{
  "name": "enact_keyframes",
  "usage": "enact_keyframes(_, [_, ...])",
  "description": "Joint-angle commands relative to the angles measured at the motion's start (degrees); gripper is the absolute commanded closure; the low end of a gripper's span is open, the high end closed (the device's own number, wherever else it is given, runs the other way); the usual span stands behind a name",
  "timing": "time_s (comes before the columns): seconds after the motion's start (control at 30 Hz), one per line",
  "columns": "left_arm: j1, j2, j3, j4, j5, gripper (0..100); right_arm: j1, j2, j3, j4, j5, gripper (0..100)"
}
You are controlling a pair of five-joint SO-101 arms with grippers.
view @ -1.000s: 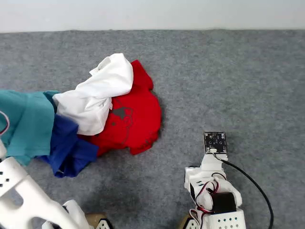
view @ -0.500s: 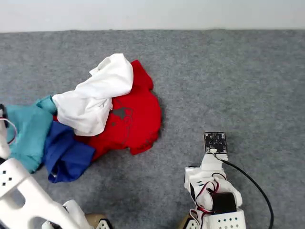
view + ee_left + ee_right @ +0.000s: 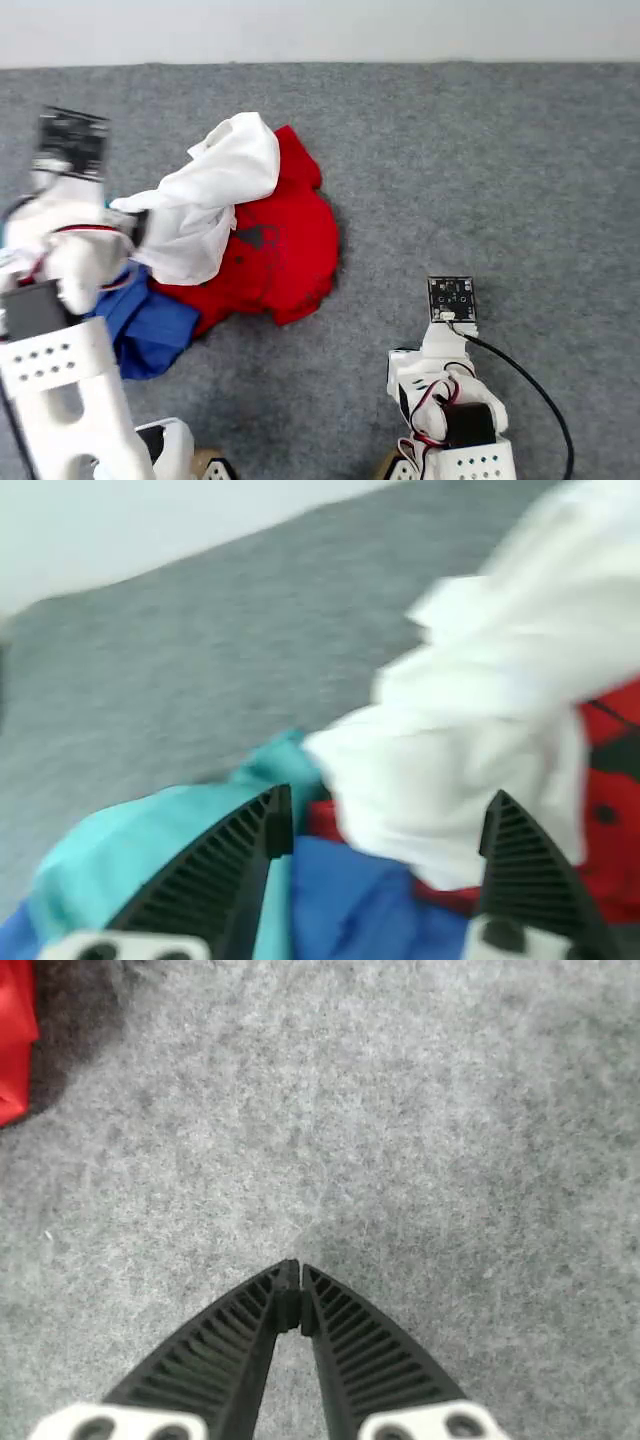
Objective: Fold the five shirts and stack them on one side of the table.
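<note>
Shirts: none folded, all lumped in one heap on the left half of the table (image 3: 500, 180).

High view: white shirt (image 3: 210, 200) is draped over the red shirt (image 3: 290, 250), and the blue shirt (image 3: 150, 330) is tucked under both at the heap's near-left edge. Left arm is positioned over the heap's left edge; whether it touches the cloth cannot be told. Right arm is set well apart, off to the right of the red hem. The heap is much nearer the left arm, so the next grab is judged to be its job.

Left wrist view: left gripper (image 3: 388, 805) is spread wide, nothing pinched. The white shirt's hem is seen straight ahead between the jaws, with the teal shirt (image 3: 130, 850) just beside one finger and blue cloth under it. A short advance onto the white hem is probably all that is called for.

Right wrist view: right gripper (image 3: 297, 1270) is pressed together, empty, over bare table. A red edge is seen off to one side, well apart
</note>
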Motion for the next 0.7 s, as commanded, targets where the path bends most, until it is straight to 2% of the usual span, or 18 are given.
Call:
enact_keyframes(0.0, [3.43, -0.88, 5.41, -6.51, -0.7, 70, 0.4, -0.75, 0.62, 0.4, 0.44, 99.0])
enact_keyframes(0.13, [3.52, 5.45, 7.34, -9.85, -0.7, 70, 0.4, -0.75, 0.62, 0.4, 0.44, 99.0])
enact_keyframes(0.53, [4.22, 35.08, -9.36, -9.41, -0.44, 70, 0.4, -0.75, 0.62, 0.4, 0.44, 99.0])
enact_keyframes(0.67, [5.19, 45.27, -12.44, -6.86, -0.7, 71, 0.4, -0.75, 0.62, 0.4, 0.44, 99.0])
